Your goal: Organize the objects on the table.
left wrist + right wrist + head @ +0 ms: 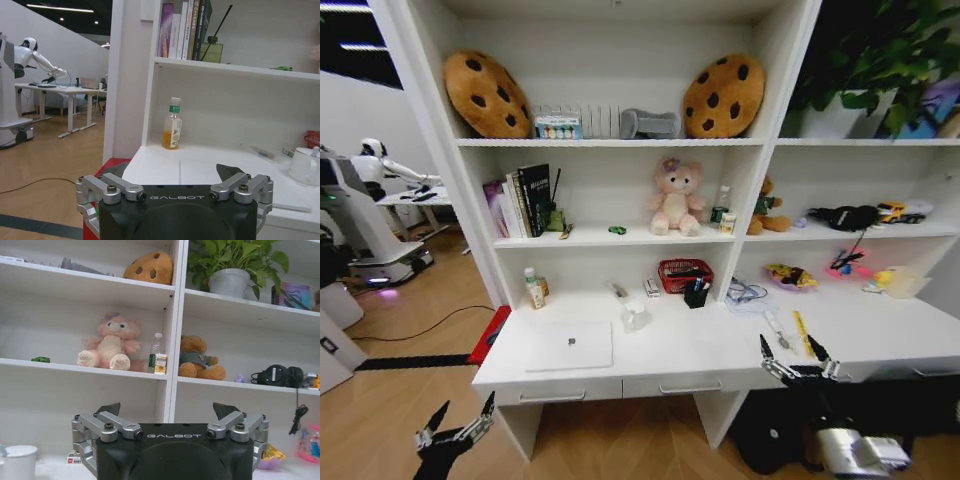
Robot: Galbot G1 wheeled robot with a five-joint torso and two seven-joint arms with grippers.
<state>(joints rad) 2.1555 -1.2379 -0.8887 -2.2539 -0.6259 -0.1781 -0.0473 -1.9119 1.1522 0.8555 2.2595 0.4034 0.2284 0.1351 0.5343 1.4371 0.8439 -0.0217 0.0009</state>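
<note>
Tabletop (pixel 700 355): long, white, drawers along its front edge, set beneath a white shelving unit.

Laptop (pixel 569 346): slim, silver, lid shut, flat on the tabletop's left part; lies ahead of the left hand, well apart from it.

Green toy car (pixel 617 230): on the middle shelf, left of the pink plush bear (pixel 675 197); far from both hands. Also seen in the right wrist view (pixel 40 359) on the shelf beside the bear.

Pens: dark ones stand in a black holder (pixel 696 294) before a red basket (pixel 684 273), mid-tabletop.

Small loose items: a yellow stick (pixel 802 333) and a pale slim piece (pixel 775 328) lie on the tabletop's right part, just beyond the right hand.

Left hand (pixel 456 427): fingers spread, empty, held low before the tabletop's left corner, above its surface level.

Right hand (pixel 796 362): fingers spread, empty, raised at the tabletop's front edge, right of centre, tips pointing towards the shelves.
</note>
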